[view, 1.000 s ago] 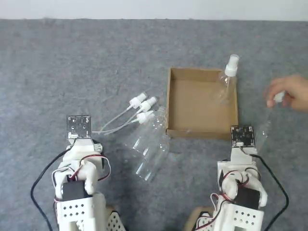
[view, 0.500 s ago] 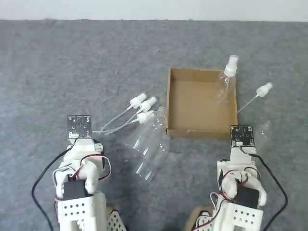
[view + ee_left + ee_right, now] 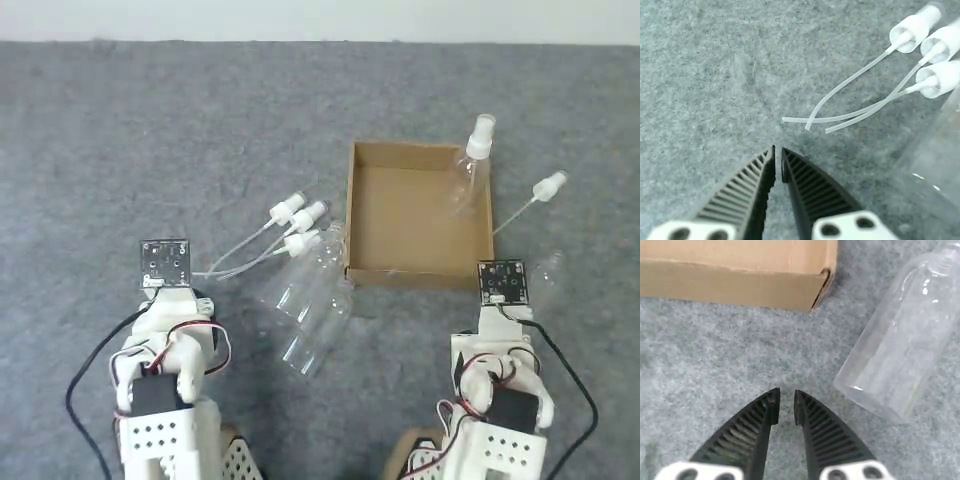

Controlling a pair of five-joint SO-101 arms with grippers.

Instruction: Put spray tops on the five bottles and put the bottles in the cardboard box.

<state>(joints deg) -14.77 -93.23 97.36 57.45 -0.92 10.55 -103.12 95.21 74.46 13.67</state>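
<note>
High view: left gripper (image 3: 778, 152) and right gripper (image 3: 786, 395) are sitting far apart, each closed; spray tops (image 3: 301, 243) are lying beside bottles (image 3: 318, 300), awaiting fitting.

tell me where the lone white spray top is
In the high view, the white plastic spray top lies on the grey carpet just right of the brown cardboard box, beyond the clear plastic bottle.

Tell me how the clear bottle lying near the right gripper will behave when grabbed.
The clear bottle looks empty, so probably light. It lies on its side with a round body, so a nudge may roll it. Its glossy wall may slip or flex.
</note>
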